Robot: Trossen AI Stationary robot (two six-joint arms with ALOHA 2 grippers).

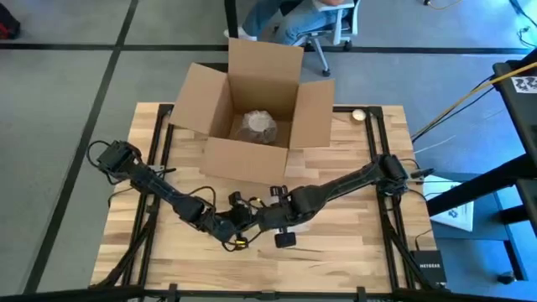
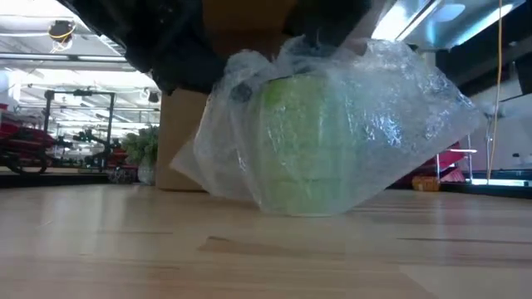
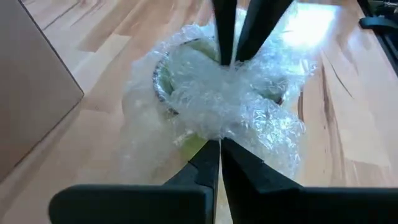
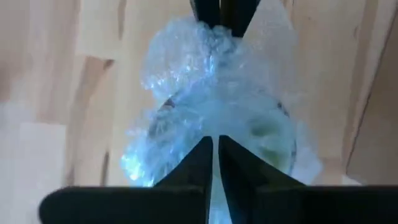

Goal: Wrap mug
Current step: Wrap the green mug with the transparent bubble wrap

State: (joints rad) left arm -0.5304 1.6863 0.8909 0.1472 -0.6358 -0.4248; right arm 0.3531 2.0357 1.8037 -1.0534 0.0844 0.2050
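The mug stands on the bench near the middle, swathed in bubble wrap, with the left pincer and right pincer meeting over it, each clamped together on gathered wrap above its mouth. I judge the mug light, stiff and breakable, and the wrap soft, springy and slick, so the bunched film on top is the sensible hold, not the glazed wall. The open cardboard box stands just beyond, another wrapped bundle inside, leaving little room on the far side.
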